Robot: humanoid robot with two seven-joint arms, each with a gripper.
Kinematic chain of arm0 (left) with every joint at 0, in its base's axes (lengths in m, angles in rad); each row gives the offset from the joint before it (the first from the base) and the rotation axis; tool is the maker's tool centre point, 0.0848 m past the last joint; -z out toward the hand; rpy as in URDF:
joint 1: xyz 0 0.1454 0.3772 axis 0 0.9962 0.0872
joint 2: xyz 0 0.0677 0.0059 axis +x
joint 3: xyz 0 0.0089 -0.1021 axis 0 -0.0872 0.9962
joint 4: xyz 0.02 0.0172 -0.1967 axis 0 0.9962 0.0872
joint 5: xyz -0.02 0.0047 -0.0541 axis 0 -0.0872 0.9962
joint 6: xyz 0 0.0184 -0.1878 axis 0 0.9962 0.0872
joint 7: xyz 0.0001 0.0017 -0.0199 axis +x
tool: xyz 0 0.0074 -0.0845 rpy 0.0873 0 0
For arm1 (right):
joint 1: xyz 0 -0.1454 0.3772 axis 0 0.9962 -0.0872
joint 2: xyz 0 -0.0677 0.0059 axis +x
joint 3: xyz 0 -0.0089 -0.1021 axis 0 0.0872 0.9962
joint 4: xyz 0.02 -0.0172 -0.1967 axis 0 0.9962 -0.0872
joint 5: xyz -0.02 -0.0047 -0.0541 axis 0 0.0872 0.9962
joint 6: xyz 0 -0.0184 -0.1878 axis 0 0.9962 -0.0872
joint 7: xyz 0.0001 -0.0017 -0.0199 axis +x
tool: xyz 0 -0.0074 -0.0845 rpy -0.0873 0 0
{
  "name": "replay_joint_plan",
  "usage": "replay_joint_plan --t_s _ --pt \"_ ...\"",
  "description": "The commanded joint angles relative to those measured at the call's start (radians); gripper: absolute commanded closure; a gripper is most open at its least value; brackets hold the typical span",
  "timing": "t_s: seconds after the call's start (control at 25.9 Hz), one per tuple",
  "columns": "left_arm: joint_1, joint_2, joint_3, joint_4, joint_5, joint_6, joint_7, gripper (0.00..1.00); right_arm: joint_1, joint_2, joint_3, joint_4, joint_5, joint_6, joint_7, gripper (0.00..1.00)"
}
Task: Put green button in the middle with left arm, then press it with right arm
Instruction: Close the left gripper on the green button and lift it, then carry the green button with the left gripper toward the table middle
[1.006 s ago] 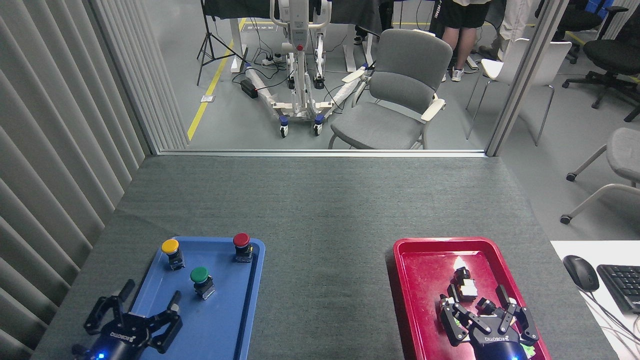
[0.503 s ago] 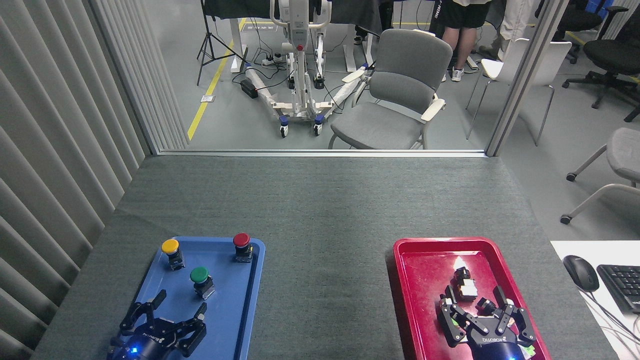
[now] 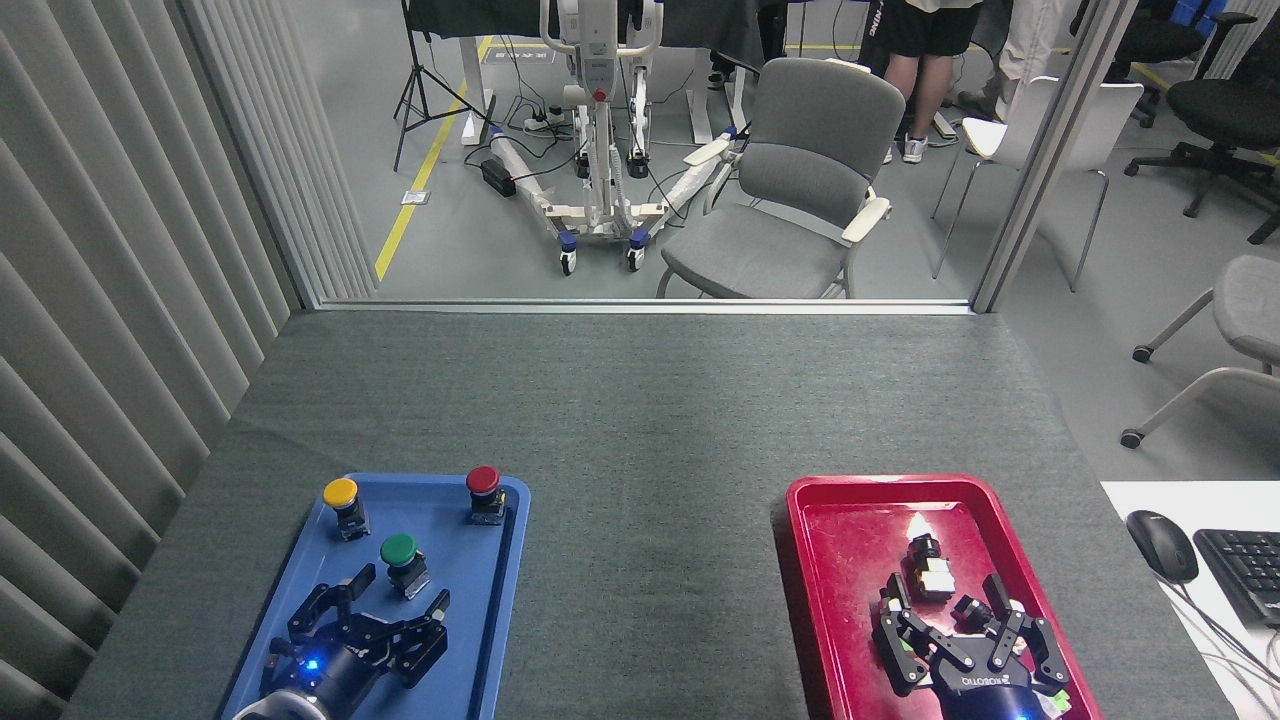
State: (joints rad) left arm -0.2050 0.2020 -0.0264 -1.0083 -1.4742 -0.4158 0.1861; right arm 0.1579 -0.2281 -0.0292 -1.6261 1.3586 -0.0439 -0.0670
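Green button [image 3: 399, 550] stands upright in the blue tray [image 3: 480, 640], near its middle, its domed glossy cap on a short black-and-metal body with the long axis vertical. Head view, the only one: the left arm [image 3: 392, 612] hovers over the near part of that tray with its jaws spread, and the button lies just beyond them, slightly ahead and between the two forward fingers [image 3: 352, 585], not yet touched. So, as I judge it, the coming move is a short push forward and down to bring the fingers either side of the body under the cap (the smooth dome itself looks a poor thing to pinch). The yellow button [image 3: 340, 493] and red button [image 3: 483, 480] stand farther back, well apart from it. The right arm [image 3: 965, 645] rests over the red tray [image 3: 830, 560], jaws spread, far from the button. Between the trays lies the middle [image 3: 650, 520], bare dark felt-like tabletop, flat and matte
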Motion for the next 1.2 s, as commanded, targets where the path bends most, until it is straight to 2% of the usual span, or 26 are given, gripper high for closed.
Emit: replay_joint_plan --t_s 0.0,0.23,0.43,0.5,0.54,0.66,0.7,0.85,0.97,1.04,1.08,1.16 --pt "-0.037 -0.009 -0.003 0.048 0.002 0.005 0.006 0.0 0.003 -0.002 0.002 0.0 -0.001 0.009 -0.001 0.01" --pt "-0.06 -0.016 -0.003 0.088 0.003 0.009 0.007 0.01 -0.001 -0.007 0.041 0.008 -0.003 0.049 -0.005 0.01" --pt "-0.068 -0.038 -0.001 0.116 0.003 0.019 0.01 0.25 -0.001 -0.004 0.04 0.008 -0.003 0.038 -0.007 0.01" --pt "-0.077 -0.041 -0.003 0.132 0.003 0.031 0.012 0.37 -0.001 0.0 0.04 0.008 -0.003 0.036 -0.008 0.01" --pt "-0.077 -0.039 -0.003 0.134 0.002 0.035 0.015 0.47 -0.001 0.004 0.038 0.008 -0.001 0.032 -0.008 0.01" --pt "-0.07 -0.03 -0.006 0.131 -0.005 0.023 0.059 0.89 0.003 0.003 0.037 0.006 0.001 0.013 -0.01 0.01" --pt "-0.065 -0.027 -0.006 0.126 -0.003 0.009 0.067 0.99 0.003 0.001 0.035 0.008 0.001 0.012 -0.013 0.01" --pt "-0.057 -0.018 -0.004 0.085 0.0 -0.092 0.111 1.0 0.0 0.001 0.031 0.011 0.001 0.01 -0.016 0.01" --pt "-0.028 -0.022 -0.004 -0.059 0.002 -0.124 0.131 1.0 0.003 0.003 0.034 0.011 0.001 0.012 -0.016 0.01" --pt "-0.019 -0.061 -0.023 -0.144 0.0 -0.12 0.124 1.0 0.005 0.004 0.035 0.011 0.001 0.01 -0.017 0.01" --pt "-0.02 -0.104 -0.052 -0.162 -0.006 -0.113 0.122 1.0 0.005 0.006 0.035 0.011 0.002 0.01 -0.017 0.01" --pt "-0.022 -0.171 -0.083 -0.148 -0.018 -0.095 0.122 1.0 0.005 0.004 0.035 0.011 0.002 0.012 -0.016 0.01"
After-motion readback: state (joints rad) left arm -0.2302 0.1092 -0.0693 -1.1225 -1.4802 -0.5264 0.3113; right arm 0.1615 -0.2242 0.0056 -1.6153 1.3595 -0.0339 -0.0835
